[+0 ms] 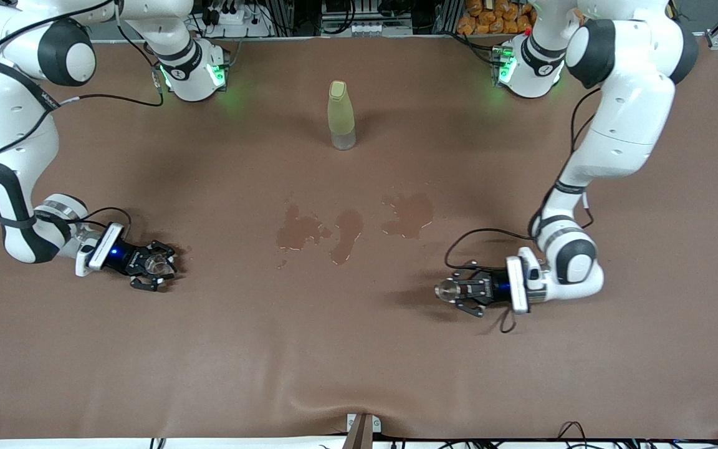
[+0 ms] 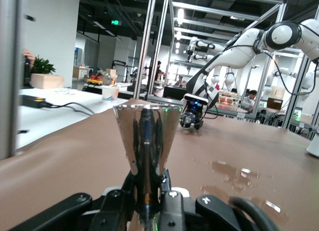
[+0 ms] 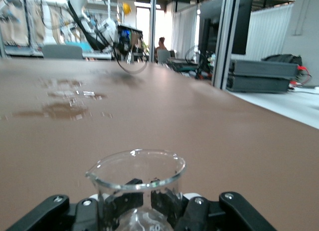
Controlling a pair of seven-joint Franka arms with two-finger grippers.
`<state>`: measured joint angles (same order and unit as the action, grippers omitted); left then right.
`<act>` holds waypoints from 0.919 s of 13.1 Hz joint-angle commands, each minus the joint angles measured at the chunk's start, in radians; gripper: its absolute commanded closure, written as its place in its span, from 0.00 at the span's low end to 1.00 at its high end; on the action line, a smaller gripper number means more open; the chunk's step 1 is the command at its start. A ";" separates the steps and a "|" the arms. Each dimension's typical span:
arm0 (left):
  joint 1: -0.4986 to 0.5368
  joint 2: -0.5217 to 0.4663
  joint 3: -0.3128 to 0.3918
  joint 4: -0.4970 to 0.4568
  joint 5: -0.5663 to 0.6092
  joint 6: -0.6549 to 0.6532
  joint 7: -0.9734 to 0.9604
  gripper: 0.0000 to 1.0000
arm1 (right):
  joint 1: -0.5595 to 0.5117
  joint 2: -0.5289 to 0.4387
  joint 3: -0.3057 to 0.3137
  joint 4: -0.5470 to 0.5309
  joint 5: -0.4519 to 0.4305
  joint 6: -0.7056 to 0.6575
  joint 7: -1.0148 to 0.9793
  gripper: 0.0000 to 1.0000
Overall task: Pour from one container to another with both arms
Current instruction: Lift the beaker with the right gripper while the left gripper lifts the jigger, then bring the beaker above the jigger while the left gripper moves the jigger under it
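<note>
Currently, left tool (image 1: 452, 292) grips a metal cup (image 2: 146, 141) low over the tabletop (image 1: 359, 349); right tool (image 1: 156, 265) clamps a glass beaker (image 3: 135, 178).

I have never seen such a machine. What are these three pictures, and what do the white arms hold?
Two white robot arms work at a brown table. The large picture looks down from a high camera facing them; the other two come from cameras on each arm's wrist. The left tool is shut on a shiny metal cup, low at the left arm's end of the table. The right tool is shut on a clear glass beaker, low at the right arm's end. A yellowish bottle stands between the bases, and wet patches lie nearer the camera than it.
</note>
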<state>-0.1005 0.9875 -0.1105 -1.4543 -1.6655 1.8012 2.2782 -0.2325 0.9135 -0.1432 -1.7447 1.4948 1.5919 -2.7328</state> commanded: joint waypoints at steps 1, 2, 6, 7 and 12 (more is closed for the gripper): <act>-0.123 -0.018 0.011 -0.005 -0.097 0.111 -0.013 1.00 | 0.031 -0.054 -0.007 -0.027 0.001 -0.053 0.017 1.00; -0.160 -0.017 0.011 -0.003 -0.115 0.144 -0.002 1.00 | 0.039 -0.073 -0.007 -0.029 -0.013 -0.067 0.068 1.00; -0.249 -0.018 0.011 0.000 -0.138 0.171 0.003 1.00 | 0.082 -0.160 -0.009 -0.038 -0.051 -0.167 0.250 1.00; -0.271 -0.021 0.011 0.008 -0.160 0.188 0.007 1.00 | 0.088 -0.195 -0.009 -0.047 -0.066 -0.184 0.313 1.00; -0.324 -0.026 0.011 0.012 -0.335 0.244 0.204 1.00 | 0.133 -0.378 -0.009 -0.137 -0.087 -0.202 0.507 1.00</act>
<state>-0.4138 0.9845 -0.1105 -1.4300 -1.9440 2.0315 2.4144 -0.1268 0.6352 -0.1430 -1.7981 1.4214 1.3811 -2.2850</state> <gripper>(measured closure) 0.789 0.833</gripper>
